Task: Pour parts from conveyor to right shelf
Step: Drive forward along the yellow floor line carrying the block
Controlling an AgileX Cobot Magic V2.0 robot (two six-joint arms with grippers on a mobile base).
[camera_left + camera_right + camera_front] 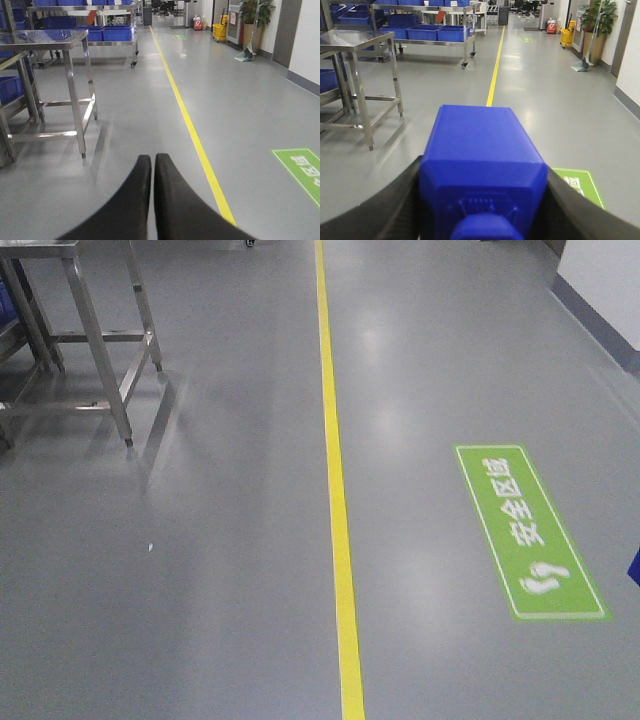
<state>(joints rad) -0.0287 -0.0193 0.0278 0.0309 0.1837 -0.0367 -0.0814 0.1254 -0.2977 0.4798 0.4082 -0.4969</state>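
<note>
My right gripper (pixel 484 174) is shut on a bright-blue plastic part (pixel 480 145), which fills the space between its black fingers and is held above the grey floor. My left gripper (pixel 152 159) is shut and empty, its two black fingers pressed together over the floor. A steel rack on castors with large blue bins (pixel 427 31) stands far off at the back left and also shows in the left wrist view (pixel 107 32). The conveyor is out of view. Neither gripper shows in the front view.
A steel table (pixel 45 37) stands at the left; its legs show in the front view (pixel 100 340). A yellow floor line (pixel 338 500) runs ahead. A green floor sign (pixel 528 530) lies right of it. A wall (pixel 605 280) runs along the right.
</note>
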